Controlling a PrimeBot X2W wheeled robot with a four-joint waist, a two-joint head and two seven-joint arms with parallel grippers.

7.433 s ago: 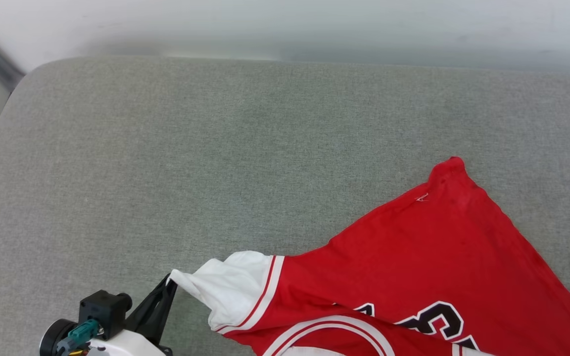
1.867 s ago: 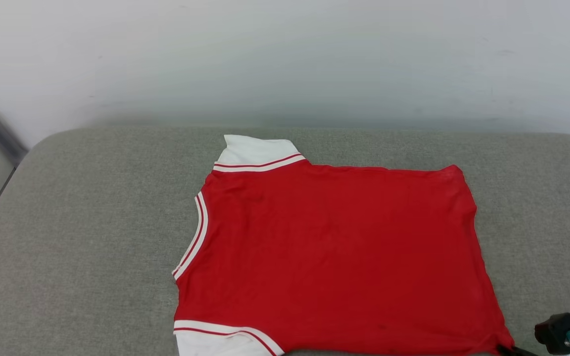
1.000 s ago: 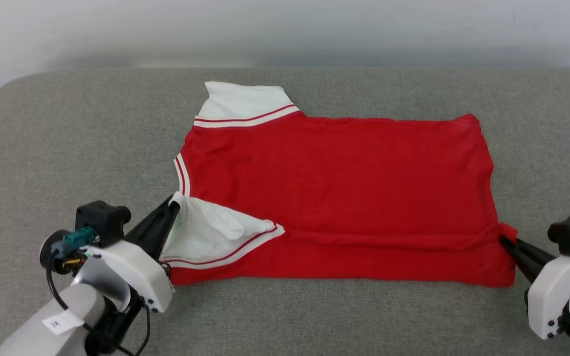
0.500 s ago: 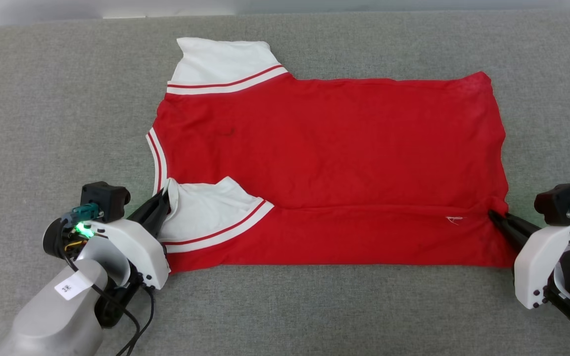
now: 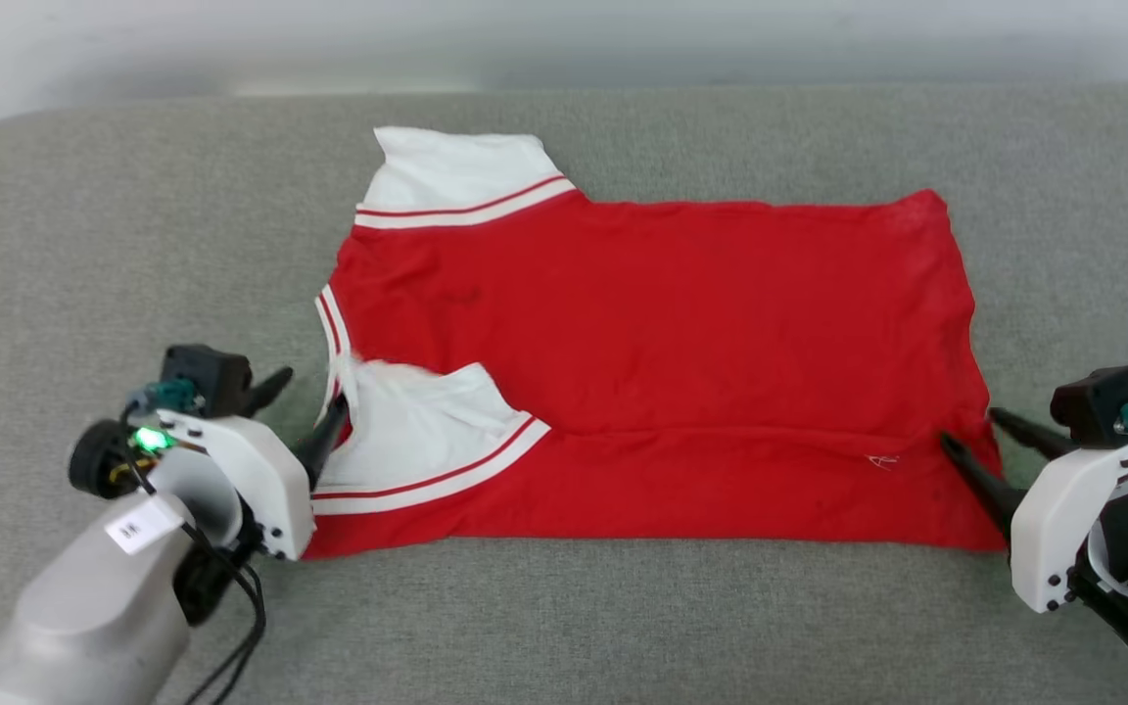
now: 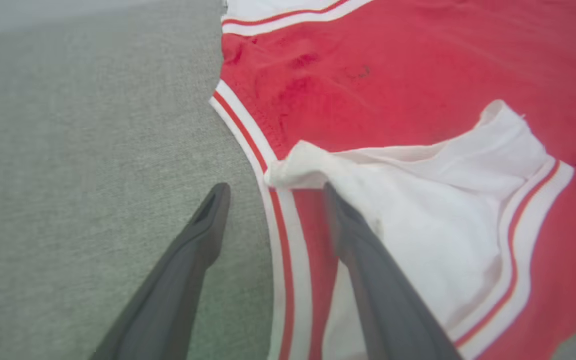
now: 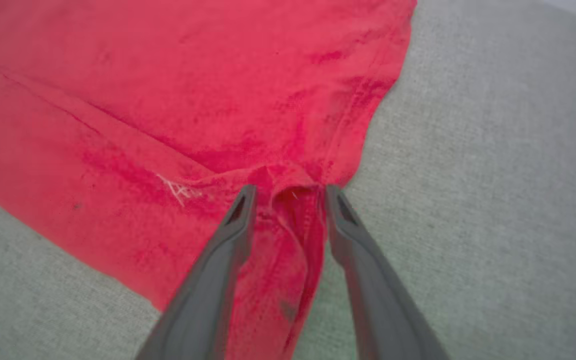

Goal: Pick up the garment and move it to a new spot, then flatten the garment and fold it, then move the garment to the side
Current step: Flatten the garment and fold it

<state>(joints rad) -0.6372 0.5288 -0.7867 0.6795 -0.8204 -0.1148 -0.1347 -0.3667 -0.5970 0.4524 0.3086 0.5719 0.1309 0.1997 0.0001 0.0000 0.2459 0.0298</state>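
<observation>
The garment (image 5: 652, 333) lies flat on a grey cushion (image 5: 133, 215), its long axis side to side, neckline toward the robot's left and hem to the right. The wrist views add detail: the left tool (image 6: 274, 189), spread wide, has one finger over the folded white sleeve (image 6: 443, 200). The right tool (image 7: 291, 189), parted, straddles a bunched hem corner. Neither grips anything.

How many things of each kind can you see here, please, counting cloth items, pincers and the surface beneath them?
Garment: 1
Pincers: 2 (left pincer, right pincer)
Grey padded surface: 1
Total: 4
</observation>
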